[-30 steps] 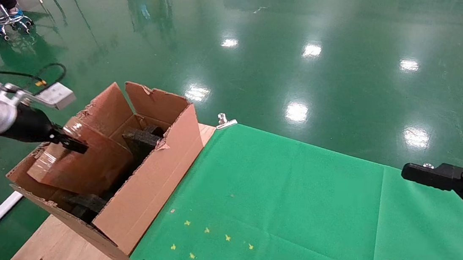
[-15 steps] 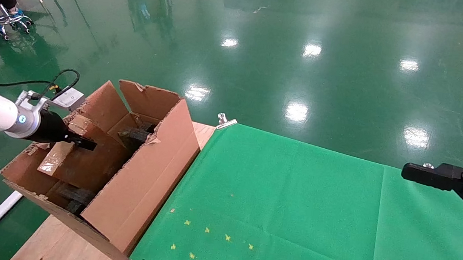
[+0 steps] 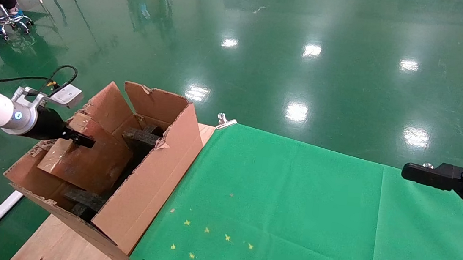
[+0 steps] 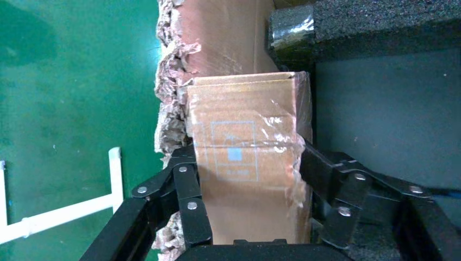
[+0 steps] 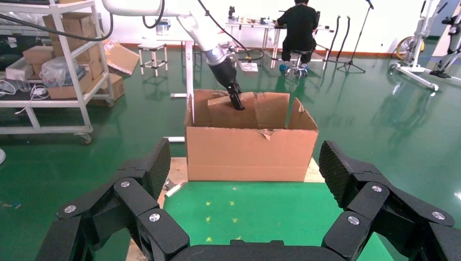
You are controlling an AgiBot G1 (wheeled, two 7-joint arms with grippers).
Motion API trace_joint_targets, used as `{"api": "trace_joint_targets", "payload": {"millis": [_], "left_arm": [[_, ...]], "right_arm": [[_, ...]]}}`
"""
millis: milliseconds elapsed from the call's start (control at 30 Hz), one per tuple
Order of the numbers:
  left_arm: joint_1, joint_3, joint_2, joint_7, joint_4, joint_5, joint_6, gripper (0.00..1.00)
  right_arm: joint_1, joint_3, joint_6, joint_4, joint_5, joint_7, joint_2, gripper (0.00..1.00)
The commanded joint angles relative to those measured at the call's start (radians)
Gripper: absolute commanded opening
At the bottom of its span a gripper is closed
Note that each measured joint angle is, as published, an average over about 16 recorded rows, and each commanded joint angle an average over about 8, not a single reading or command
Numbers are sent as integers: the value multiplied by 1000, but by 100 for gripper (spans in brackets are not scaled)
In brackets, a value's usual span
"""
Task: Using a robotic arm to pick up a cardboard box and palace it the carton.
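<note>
Shifted slightly right since half a second ago: carton (image 3: pixel 146 181) back near its position of a second ago, cardboard box (image 3: pixel 84 162) riding lower inside it.

Grip loosening on the taped cardboard box by the left gripper (image 3: pixel 79 140), black linkage fingers (image 4: pixel 187 187) still at its two opposite faces in the left wrist view. Held tilted inside the carton's left half, lower end down among the black foam pieces (image 3: pixel 141 136), upper end near the torn left flap (image 3: pixel 102 105). Reads as a placement under way but not finished: box inside the walls, not yet fully released, apparently nudging the carton as it goes. Left gripper already starting to let go. Parked at far right over the green cloth (image 3: pixel 292 204), right gripper (image 5: pixel 244 179) spread wide, holding nothing.
</note>
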Motion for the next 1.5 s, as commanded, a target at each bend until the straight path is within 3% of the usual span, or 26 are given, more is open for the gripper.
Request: {"api": "trace_joint_targets", "payload": {"millis": [33,467,833,1067,1500], "left_arm": [[-2,0,-2,0,-2,1,3,100],[-38,-13,-16,13,-44,-18,46,100],[-183,-53,-113,-18,-290,-70,181,100],[-219,-39,-143,-38,-402,-53,211,100],[-125,-116,-141,1,-460,-139,254,100]], "right_arm": [[0,0,0,0,0,0,0,100],[0,0,0,0,0,0,0,100],[0,-1,0,0,0,0,0,100],[0,0,0,-1,1,-1,0,100],[0,-1,0,-1,1,-1,0,100]]}}
